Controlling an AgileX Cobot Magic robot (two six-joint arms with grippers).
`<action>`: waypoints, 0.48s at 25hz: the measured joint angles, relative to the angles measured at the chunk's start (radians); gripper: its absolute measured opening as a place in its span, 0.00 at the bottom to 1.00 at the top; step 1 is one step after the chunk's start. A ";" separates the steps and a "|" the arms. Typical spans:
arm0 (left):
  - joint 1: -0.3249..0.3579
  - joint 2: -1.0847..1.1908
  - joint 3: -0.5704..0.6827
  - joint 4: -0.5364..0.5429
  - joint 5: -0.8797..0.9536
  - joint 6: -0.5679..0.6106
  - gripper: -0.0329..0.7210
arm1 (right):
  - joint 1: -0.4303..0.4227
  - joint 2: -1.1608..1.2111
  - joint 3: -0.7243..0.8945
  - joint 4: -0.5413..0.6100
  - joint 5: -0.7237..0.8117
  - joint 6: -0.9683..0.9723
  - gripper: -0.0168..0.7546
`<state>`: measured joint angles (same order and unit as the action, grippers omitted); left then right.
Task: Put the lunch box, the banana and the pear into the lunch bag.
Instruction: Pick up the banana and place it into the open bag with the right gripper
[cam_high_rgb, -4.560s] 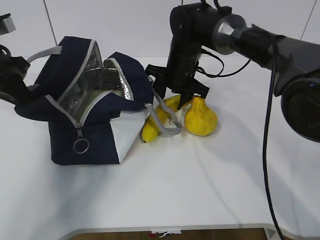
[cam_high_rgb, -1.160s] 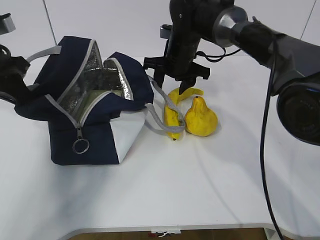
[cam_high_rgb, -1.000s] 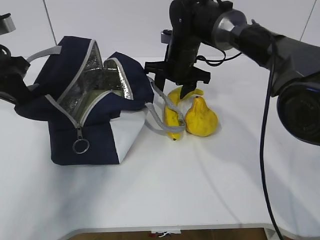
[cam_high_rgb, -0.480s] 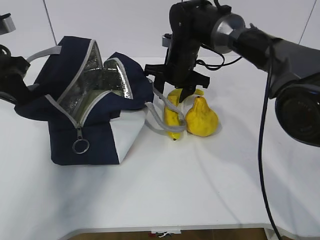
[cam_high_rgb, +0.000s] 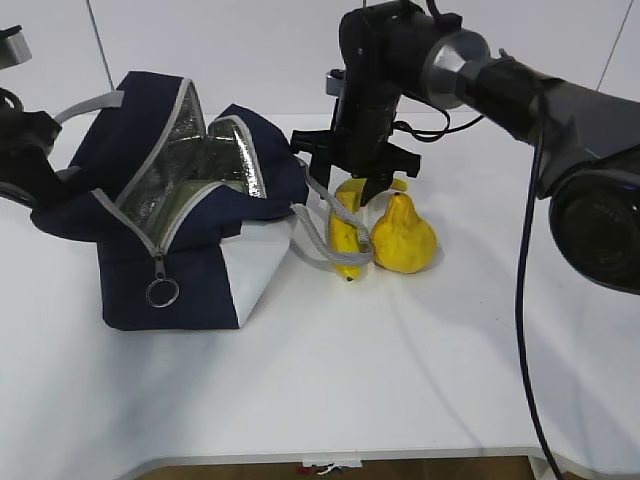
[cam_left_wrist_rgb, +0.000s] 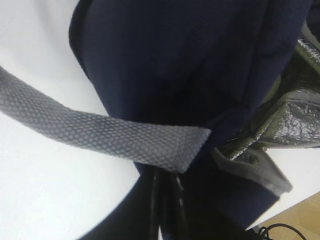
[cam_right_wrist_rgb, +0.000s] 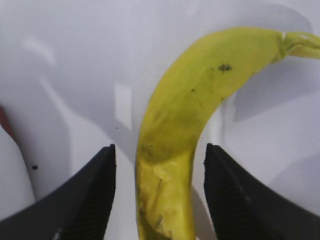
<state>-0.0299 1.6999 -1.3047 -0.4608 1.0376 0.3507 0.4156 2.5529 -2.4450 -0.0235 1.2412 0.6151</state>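
Observation:
The lunch bag (cam_high_rgb: 130, 290) stands open at the left, its silver lining showing. A pale green strip (cam_high_rgb: 225, 185) inside its mouth looks like the lunch box lid; the rest of the lunch box is hidden. The banana (cam_high_rgb: 345, 238) lies on the table beside the pear (cam_high_rgb: 405, 240), right of the bag. My right gripper (cam_high_rgb: 350, 195) is open and points down over the banana's far end. In the right wrist view the banana (cam_right_wrist_rgb: 190, 100) runs between the black fingers (cam_right_wrist_rgb: 92, 195) without touching them. My left gripper (cam_left_wrist_rgb: 165, 210) is shut on the bag's navy fabric (cam_left_wrist_rgb: 165, 60), under a grey handle (cam_left_wrist_rgb: 115, 135).
The bag's other grey handle (cam_high_rgb: 322, 240) loops over the table against the banana. A zipper ring pull (cam_high_rgb: 161, 292) hangs at the bag's front. The white table (cam_high_rgb: 330, 380) runs to its front edge near the bottom of the exterior view.
My right gripper has turned a little over the banana, staying open. Earlier, the banana turned and slid away from the bag. Bag, pear and left arm have not moved.

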 joint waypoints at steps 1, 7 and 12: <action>0.000 0.000 0.000 0.000 0.000 0.000 0.03 | -0.001 0.000 0.000 0.000 0.000 0.000 0.61; 0.000 0.000 0.000 -0.002 0.000 0.000 0.03 | -0.002 0.000 0.000 -0.002 0.000 0.000 0.53; 0.000 0.000 0.000 -0.004 0.000 0.000 0.03 | -0.002 0.000 0.000 0.000 0.000 0.000 0.52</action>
<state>-0.0299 1.6999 -1.3047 -0.4645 1.0376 0.3507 0.4134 2.5529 -2.4450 -0.0240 1.2409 0.6151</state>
